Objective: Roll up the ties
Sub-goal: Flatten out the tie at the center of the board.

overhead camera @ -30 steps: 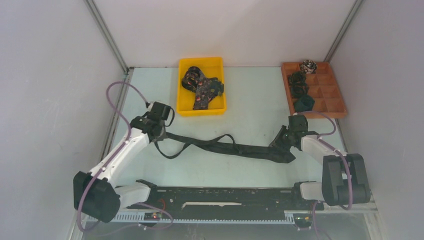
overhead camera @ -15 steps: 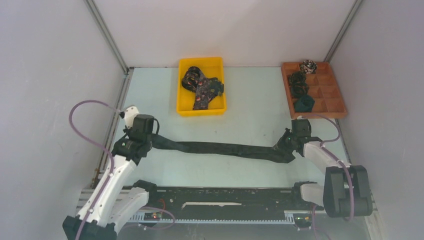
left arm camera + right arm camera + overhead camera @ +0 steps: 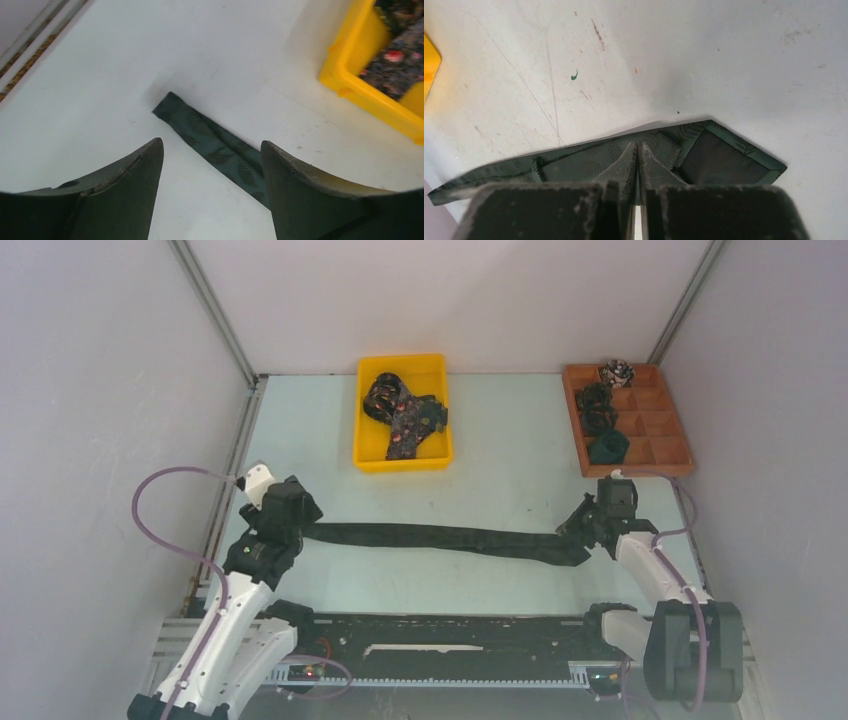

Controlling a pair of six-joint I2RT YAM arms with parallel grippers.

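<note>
Top external view: one dark green tie (image 3: 440, 537) lies stretched out nearly straight across the lower middle of the pale table (image 3: 500, 465), running from left of centre to right of centre. The left gripper (image 3: 303, 529) sits at its left, narrow end, and the right gripper (image 3: 583, 532) at its right, wider end.

Seen from the left wrist, the left gripper (image 3: 211, 144) has its fingers spread well apart and grasps nothing. The narrow end of the tie (image 3: 200, 132) lies flat on the table below the gap, running from the centre of the frame down toward the lower right, where it passes behind the right-hand finger (image 3: 300, 195).

Seen from the right wrist, the right gripper (image 3: 638, 145) has its fingers clenched together, tip against tip, over the wide end of the tie (image 3: 724, 155). The fabric lies flat beneath the tips, so it is not pinched there. The pointed end, with its darker lining showing, lies to the lower right of the frame.

At the upper middle of the top view stands a yellow bin (image 3: 403, 462) holding loose patterned ties (image 3: 405, 418); its corner also shows at the upper right of the left wrist view (image 3: 350, 75). At the upper right, a brown tray (image 3: 668, 462) with compartments holds several rolled ties (image 3: 600, 410) along its left column and top row.
</note>
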